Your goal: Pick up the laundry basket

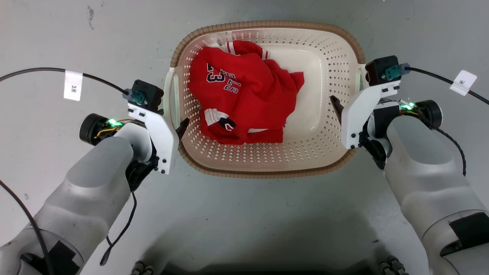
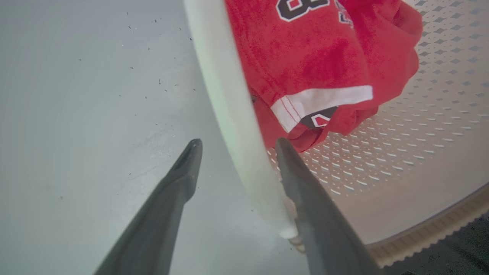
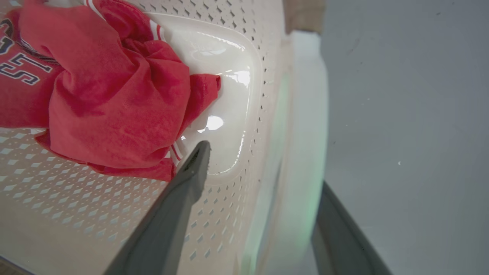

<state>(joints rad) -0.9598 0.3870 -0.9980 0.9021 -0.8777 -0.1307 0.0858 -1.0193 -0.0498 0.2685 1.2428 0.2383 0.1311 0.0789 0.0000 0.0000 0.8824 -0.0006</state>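
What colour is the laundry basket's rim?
The rim is woven-look brown, clearest in the head view.

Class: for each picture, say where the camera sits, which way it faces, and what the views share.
Head view: from the head, down onto the cream perforated plastic laundry basket; both pale forearms, left hand and right hand show.
Left wrist view: from the left wrist, along its dark fingers astride a white side handle.
Right wrist view: likewise, fingers astride the opposite handle.
All share the crumpled red jersey.

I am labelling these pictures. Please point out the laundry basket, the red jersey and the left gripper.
laundry basket (image 1: 267, 174): head view, near brown rim.
red jersey (image 1: 256, 95): head view, middle of cloth.
left gripper (image 2: 237, 140): left wrist view, midway between fingertips.
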